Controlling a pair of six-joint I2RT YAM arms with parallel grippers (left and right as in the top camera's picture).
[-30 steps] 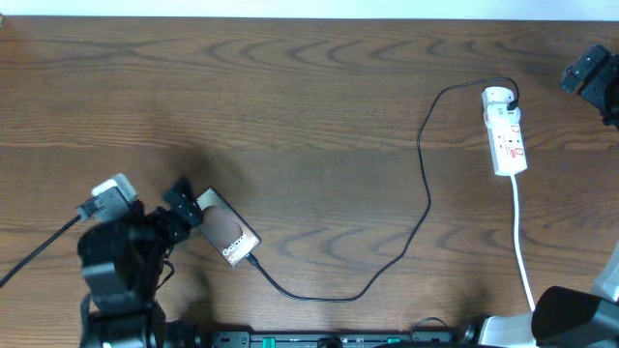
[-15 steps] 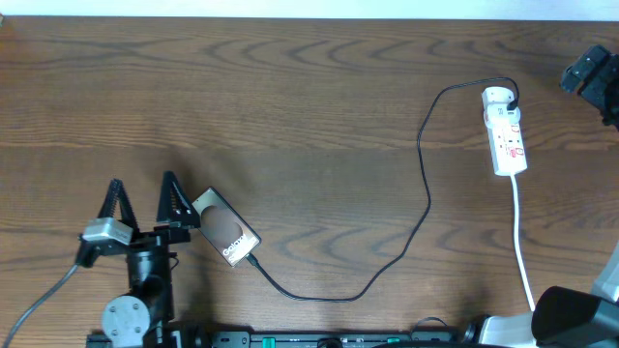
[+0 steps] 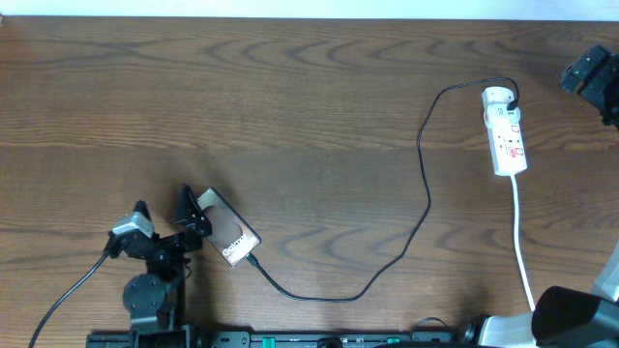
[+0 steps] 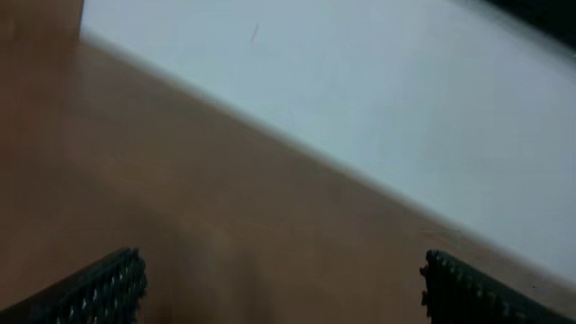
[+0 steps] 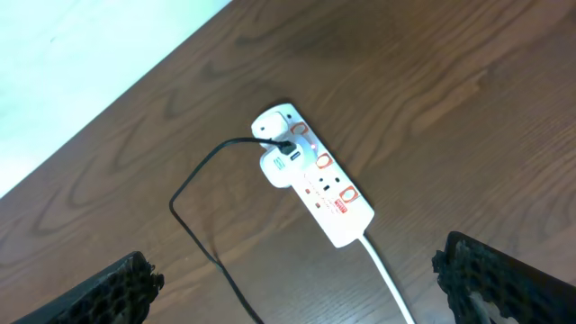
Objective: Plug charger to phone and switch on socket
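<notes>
The phone point(image 3: 225, 233) lies slantwise on the table, gold-bronze back up. The charger point(image 3: 426, 208), a thin black cable, ends at the phone's lower right end, loops across the wood and runs up to the socket point(image 3: 506, 131). The frames do not show whether its tip is seated in the phone. My left gripper point(image 3: 163, 207) stands open just left of the phone; its wrist view is blurred, with nothing between the fingertips point(image 4: 101, 286). My right gripper point(image 5: 306, 292) hangs open above the socket point(image 5: 317, 178), where a white adapter point(image 5: 279, 164) holds the charger point(image 5: 193, 229).
A white cord point(image 3: 522, 246) runs from the socket to the front edge. The right arm's base point(image 3: 571, 314) sits at the front right, and part of that arm point(image 3: 590, 72) shows at the far right. A white wall point(image 4: 360, 99) borders the table's far side.
The left arm has sunk lower and its gripper has turned beside the phone, its fingers staying spread. Phone, charger and socket have not moved. The right arm is still.
</notes>
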